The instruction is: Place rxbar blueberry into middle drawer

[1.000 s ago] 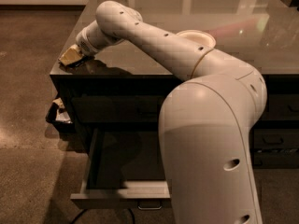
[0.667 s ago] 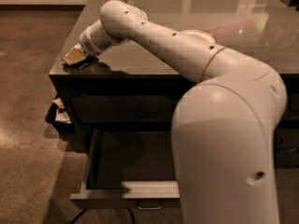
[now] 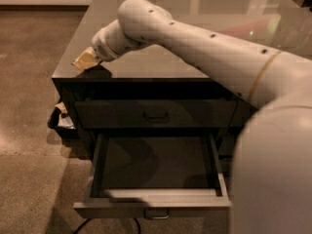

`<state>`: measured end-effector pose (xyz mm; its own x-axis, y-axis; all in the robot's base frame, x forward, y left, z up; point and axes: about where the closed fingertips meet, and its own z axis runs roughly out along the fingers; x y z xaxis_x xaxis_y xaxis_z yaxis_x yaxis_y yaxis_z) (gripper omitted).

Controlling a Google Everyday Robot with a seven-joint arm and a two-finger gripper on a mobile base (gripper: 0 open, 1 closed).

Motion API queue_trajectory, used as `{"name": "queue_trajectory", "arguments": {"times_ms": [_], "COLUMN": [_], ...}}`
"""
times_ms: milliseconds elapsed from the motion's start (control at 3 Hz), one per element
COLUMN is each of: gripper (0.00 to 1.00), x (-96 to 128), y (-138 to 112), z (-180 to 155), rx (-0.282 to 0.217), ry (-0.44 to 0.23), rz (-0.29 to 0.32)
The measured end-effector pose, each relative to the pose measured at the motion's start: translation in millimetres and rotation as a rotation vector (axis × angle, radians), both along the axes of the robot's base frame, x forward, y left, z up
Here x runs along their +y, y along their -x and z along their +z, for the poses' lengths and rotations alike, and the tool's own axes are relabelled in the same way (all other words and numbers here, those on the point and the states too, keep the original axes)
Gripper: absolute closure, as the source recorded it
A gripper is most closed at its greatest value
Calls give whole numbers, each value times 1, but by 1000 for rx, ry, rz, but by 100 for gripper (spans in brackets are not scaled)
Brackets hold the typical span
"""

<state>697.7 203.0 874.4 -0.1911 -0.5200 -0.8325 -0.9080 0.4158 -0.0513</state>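
My gripper [image 3: 85, 60] is at the front left corner of the dark counter top [image 3: 146, 65], low over its surface, at the end of my white arm [image 3: 195, 38], which reaches in from the right. The rxbar blueberry is held in my gripper. The middle drawer [image 3: 152, 199] is pulled open below the counter, its dark floor bare, with a small metal handle on its pale front edge. The gripper is well above the drawer, over its left end.
A shut dark drawer front with a black handle [image 3: 156, 115] sits just above the open drawer. A dark bin with scraps [image 3: 62, 121] stands on the floor at the left. My white body [image 3: 273, 179] fills the lower right. A cable [image 3: 84, 225] lies below the drawer.
My arm and body now cover more of the counter, hiding the white bowl. The gripper stays at the counter's front left corner.
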Motion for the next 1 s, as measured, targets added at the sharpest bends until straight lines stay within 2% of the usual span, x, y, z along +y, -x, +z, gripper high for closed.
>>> {"name": "queue_trajectory", "arguments": {"times_ms": [333, 667, 1000], "gripper": [100, 100, 100], "x": [-23, -43, -52], "y": [37, 77, 114], "z": [4, -18, -60], "rx": [14, 70, 127], "ry": [-21, -8, 24], "rz": [34, 119, 207]}}
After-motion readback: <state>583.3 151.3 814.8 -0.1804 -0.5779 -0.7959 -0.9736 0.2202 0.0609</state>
